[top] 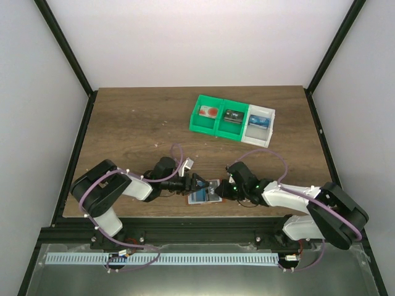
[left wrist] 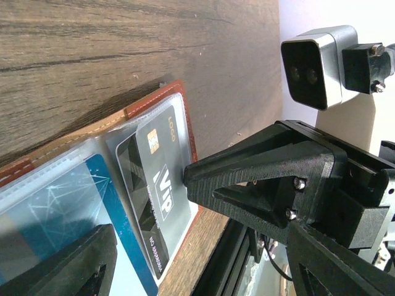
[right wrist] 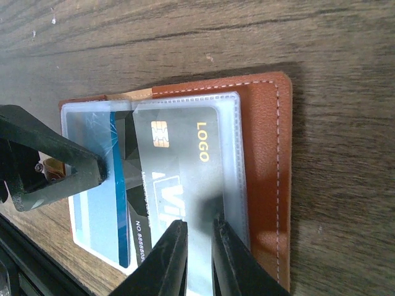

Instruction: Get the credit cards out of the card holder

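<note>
**Card holder open between two hands, cards in their sleeves**

The card holder (right wrist: pixel 265 154) lies spread open on the counter (right wrist: pixel 185 37) near its front edge. A blue card (right wrist: pixel 118 203) and a grey chip card (right wrist: pixel 179 142) sit in its clear pockets. The left hand (left wrist: pixel 148 203) is spread wide across the holder, one fingertip (left wrist: pixel 188 177) over the blue card. The right hand (right wrist: pixel 199 225) is all but closed, its tips on the sleeve's near edge. It may be pinching the sleeve or only pressing on it; I cannot tell which.
</note>
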You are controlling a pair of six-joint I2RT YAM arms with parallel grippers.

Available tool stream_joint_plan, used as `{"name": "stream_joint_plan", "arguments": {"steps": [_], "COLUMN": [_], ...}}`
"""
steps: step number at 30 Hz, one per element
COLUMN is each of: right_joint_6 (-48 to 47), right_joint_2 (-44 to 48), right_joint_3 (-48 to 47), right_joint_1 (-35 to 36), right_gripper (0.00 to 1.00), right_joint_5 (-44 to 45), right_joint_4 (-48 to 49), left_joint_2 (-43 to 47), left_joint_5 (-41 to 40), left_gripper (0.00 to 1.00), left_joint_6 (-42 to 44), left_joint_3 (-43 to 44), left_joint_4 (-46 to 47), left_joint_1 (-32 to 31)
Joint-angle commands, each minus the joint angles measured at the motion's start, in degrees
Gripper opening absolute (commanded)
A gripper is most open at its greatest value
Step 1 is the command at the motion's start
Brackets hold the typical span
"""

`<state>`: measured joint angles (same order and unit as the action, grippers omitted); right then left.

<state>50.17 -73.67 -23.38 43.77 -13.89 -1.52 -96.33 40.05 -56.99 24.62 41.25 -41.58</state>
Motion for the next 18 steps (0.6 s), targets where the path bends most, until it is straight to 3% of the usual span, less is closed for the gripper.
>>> {"name": "stream_joint_plan", "arguments": {"steps": [1, 18], "right_joint_6": [0.3, 0.5], "right_joint_2": [-2.0, -1.7], "right_joint_3": [0.9, 1.7], "right_joint_1": [0.5, 0.4], "right_gripper": [0.14, 0.13], "right_joint_5": [1.5, 0.8], "right_joint_4": [-0.9, 0.1], "left_joint_2": [-1.0, -3.2], "left_joint_5": [0.1, -3.5], "left_gripper": [0.77, 0.54], "left_joint_6": [1.5, 5.1], "left_joint_3": [0.1, 2.0], "left_joint_4": [1.2, 0.1], "left_joint_1": [0.4, 0.3]}}
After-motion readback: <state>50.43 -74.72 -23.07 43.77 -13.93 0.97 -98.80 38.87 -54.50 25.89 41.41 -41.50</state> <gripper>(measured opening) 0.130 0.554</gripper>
